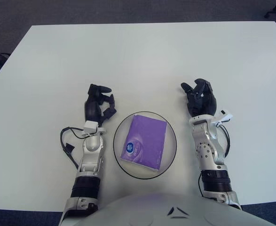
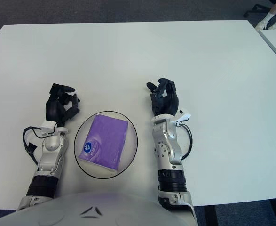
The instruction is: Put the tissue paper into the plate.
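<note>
A purple pack of tissue paper point(image 1: 145, 142) lies flat inside the round plate point(image 1: 122, 129), close to the table's near edge. My left hand point(image 1: 99, 102) shows just left of the plate, fingers loosely curled around nothing. My right hand point(image 1: 200, 96) shows to the right of the plate, fingers relaxed and holding nothing. Neither hand touches the pack or the plate.
The white table point(image 1: 142, 61) stretches far ahead and to both sides. A black cable point(image 1: 67, 141) loops beside my left forearm. Dark carpet lies beyond the table's edges.
</note>
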### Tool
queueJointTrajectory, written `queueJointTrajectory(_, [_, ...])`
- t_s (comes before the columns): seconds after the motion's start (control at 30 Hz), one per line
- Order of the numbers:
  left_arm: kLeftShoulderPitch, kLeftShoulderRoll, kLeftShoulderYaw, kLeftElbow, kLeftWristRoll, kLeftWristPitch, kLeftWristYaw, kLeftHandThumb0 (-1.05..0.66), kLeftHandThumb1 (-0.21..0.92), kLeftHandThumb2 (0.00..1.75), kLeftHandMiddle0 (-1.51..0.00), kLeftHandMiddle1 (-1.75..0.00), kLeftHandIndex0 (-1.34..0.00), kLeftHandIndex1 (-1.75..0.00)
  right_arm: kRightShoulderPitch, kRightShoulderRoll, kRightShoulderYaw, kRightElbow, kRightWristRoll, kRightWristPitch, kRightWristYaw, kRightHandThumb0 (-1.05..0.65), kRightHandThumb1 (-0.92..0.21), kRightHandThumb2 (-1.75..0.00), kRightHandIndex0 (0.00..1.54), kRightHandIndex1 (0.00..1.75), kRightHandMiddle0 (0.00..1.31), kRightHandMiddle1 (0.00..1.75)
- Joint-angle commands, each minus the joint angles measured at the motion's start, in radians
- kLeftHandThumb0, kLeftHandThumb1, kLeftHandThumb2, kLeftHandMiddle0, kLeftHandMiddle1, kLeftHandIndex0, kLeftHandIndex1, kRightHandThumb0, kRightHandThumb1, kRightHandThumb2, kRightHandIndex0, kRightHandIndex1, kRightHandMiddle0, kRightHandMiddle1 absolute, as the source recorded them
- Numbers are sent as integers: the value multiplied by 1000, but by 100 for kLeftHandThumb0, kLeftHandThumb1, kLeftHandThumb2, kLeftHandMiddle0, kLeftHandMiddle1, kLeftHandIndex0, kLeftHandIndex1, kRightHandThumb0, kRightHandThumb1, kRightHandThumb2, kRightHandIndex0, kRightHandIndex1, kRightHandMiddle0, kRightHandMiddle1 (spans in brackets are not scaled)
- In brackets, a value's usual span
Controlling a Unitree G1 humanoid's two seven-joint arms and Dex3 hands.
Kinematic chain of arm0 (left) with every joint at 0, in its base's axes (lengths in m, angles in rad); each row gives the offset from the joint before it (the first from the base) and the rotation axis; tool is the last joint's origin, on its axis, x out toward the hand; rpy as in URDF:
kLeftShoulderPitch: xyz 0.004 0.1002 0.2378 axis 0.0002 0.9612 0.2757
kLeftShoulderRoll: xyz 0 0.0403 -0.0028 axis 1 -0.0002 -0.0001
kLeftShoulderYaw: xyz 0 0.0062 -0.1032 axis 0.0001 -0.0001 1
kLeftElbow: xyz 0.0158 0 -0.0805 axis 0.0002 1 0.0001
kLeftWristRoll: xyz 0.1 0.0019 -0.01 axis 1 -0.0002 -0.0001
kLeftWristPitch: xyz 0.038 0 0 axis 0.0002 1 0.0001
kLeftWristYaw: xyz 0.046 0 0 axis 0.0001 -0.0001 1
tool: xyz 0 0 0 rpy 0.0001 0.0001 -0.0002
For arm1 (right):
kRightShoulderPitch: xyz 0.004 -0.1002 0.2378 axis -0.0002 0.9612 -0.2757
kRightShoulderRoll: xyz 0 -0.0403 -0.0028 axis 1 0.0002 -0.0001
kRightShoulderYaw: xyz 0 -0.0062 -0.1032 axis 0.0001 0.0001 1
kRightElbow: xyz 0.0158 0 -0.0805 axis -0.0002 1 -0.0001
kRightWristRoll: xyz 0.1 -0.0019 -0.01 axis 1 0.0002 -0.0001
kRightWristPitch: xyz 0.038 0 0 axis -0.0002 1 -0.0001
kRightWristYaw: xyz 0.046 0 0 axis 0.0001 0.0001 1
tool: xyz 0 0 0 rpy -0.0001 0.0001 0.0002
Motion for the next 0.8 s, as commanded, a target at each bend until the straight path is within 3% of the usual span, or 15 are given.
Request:
queueJointTrajectory(0.0, [117, -2, 7, 104, 14, 41, 6, -39, 64, 91, -54, -175, -36, -175, 31, 55, -19, 62, -31, 25, -13, -39, -63, -93, 56, 136, 37, 175])
queueJointTrajectory(0.37, [127, -8, 7, 81, 21, 57, 18, -39, 62, 95, -57, -175, -38, -175, 26, 63, -6, 155, -161, -72, 12, -41, -56, -102, 63, 146, 42, 175])
queueJointTrajectory(0.77, [147, -15, 2, 37, 23, 66, 16, -40, 59, 99, -57, -175, -40, -175, 6, 32, 16, 308, -316, -266, 107, -42, -53, -106, 67, 152, 44, 175])
